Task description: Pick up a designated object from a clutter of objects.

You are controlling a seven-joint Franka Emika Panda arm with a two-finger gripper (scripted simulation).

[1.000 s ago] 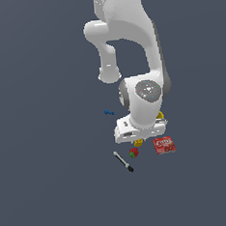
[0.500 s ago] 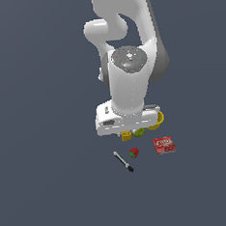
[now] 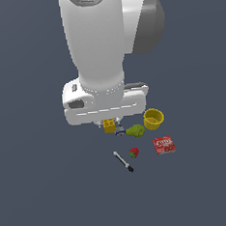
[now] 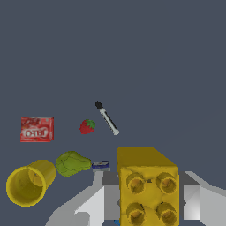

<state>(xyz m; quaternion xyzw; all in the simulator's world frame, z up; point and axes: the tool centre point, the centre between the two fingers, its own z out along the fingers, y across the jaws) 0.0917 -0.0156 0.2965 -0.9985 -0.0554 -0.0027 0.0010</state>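
Observation:
The designated object is a small yellow block [image 3: 109,126] with round studs on one face; it fills the near part of the wrist view [image 4: 148,185]. My gripper [image 3: 109,124] is shut on it and holds it well above the floor, the grey fingers [image 4: 191,201] pressing its two sides. The arm's white hand hides most of the fingers in the exterior view. The rest of the clutter lies below: yellow cup [image 3: 153,118], green lumpy thing [image 3: 135,130], red strawberry [image 3: 134,153], red flat packet [image 3: 164,145], black-and-white marker [image 3: 123,161].
In the wrist view the cup [image 4: 29,183], green thing [image 4: 72,163], small blue piece [image 4: 100,165], strawberry [image 4: 87,126], packet [image 4: 37,129] and marker [image 4: 107,118] lie spread on the dark grey floor [image 4: 132,53]. The large white arm [image 3: 99,43] fills the exterior view's upper middle.
The arm has risen toward the camera with the yellow block in the gripper, lifting it from among the clutter. The other items have stayed in place.

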